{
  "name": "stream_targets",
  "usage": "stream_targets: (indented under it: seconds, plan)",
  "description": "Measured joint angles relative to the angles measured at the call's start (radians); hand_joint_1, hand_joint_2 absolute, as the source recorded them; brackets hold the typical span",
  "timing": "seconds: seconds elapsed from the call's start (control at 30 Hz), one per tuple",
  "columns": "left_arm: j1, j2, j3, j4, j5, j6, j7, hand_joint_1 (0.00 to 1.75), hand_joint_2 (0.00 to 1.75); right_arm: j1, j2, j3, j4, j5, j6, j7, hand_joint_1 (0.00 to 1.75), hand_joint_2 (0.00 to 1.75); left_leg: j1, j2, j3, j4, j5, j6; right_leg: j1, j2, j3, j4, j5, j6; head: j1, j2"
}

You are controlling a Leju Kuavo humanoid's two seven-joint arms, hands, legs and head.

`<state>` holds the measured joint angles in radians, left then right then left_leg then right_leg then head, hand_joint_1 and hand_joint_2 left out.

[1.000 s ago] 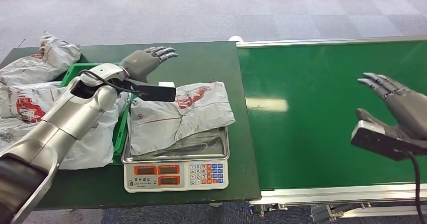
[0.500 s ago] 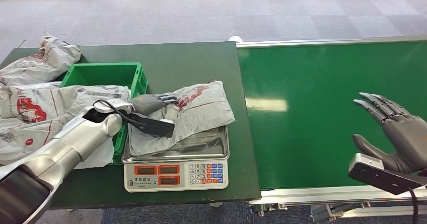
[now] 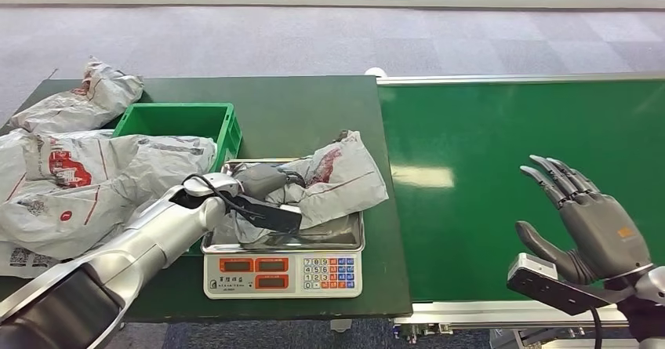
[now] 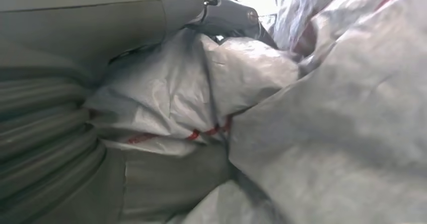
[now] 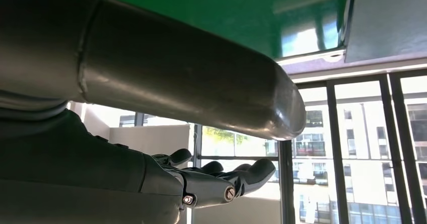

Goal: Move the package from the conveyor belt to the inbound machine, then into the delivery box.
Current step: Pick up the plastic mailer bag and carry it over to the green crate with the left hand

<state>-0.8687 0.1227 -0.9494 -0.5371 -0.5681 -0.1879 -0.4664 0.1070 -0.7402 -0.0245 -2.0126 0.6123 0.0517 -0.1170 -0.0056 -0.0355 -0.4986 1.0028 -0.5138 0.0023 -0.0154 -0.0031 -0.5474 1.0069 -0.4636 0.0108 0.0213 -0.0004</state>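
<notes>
The grey package [image 3: 337, 178] on the scale [image 3: 284, 274] is gripped by the left hand [image 3: 263, 181], while the right hand [image 3: 592, 227] is held over the conveyor belt's [image 3: 486, 153] near edge, fingers spread, nothing in it.

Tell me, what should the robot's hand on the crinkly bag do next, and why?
Probably lift the package up off the scale and carry it toward the green box. The left hand is bunched into the bag on the scale's tray, and the bag looks crumpled in its grip, so weighing seems over. The right hand is open over the belt.
</notes>
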Motion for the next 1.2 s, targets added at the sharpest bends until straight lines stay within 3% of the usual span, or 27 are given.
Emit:
stream_targets:
  seconds: [0.2, 0.6, 0.8, 0.93, 1.1, 1.2]
  plan:
    - [-0.011, -0.023, 0.0, 0.012, -0.024, 0.004, 0.011, 1.75, 1.75, 0.041, 0.022, 0.006, -0.02, 0.023, -0.021, 0.01, 0.0, 0.0, 0.0, 0.001, 0.002, 0.0, -0.001, -0.001, 0.0, 0.002, 0.001, 0.0, 0.001, -0.001, 0.0, 0.0]
    - [-0.015, -0.021, 0.004, -0.006, -0.069, 0.008, 0.019, 1.75, 1.75, 0.06, 0.055, 0.005, -0.026, 0.048, -0.03, 0.009, 0.0, 0.0, 0.0, 0.002, 0.002, -0.001, -0.003, -0.002, 0.0, 0.003, -0.001, 0.0, -0.002, -0.002, 0.0, 0.0]
    - [-0.02, -0.01, 0.005, -0.029, -0.107, 0.061, 0.043, 1.75, 1.75, 0.09, 0.055, -0.013, -0.037, 0.026, -0.029, 0.008, 0.0, 0.0, 0.0, 0.002, 0.009, -0.001, -0.003, -0.003, 0.0, 0.003, -0.001, 0.0, -0.002, -0.002, 0.0, 0.0]
    - [-0.066, 0.033, 0.022, -0.093, -0.133, 0.067, 0.103, 1.75, 1.75, 0.115, 0.05, -0.036, -0.049, -0.007, -0.02, 0.004, 0.0, 0.0, 0.001, 0.008, 0.002, -0.001, 0.001, -0.005, 0.001, 0.008, -0.012, 0.001, 0.005, -0.005, 0.0, 0.0]
    - [-0.257, 0.152, 0.087, -0.257, -0.128, -0.056, 0.227, 1.75, 1.75, 0.165, 0.009, -0.107, -0.071, -0.103, 0.003, -0.016, 0.0, 0.0, 0.002, 0.014, -0.023, 0.0, 0.012, -0.008, 0.002, 0.015, -0.039, 0.002, 0.018, -0.007, 0.0, 0.0]
    - [-0.369, 0.233, 0.133, -0.375, -0.104, -0.132, 0.28, 1.75, 1.75, 0.177, 0.006, -0.135, -0.075, -0.085, 0.005, -0.029, 0.0, 0.0, 0.003, 0.019, -0.027, 0.0, 0.012, -0.009, 0.003, 0.02, -0.045, 0.002, 0.02, -0.008, 0.0, 0.0]
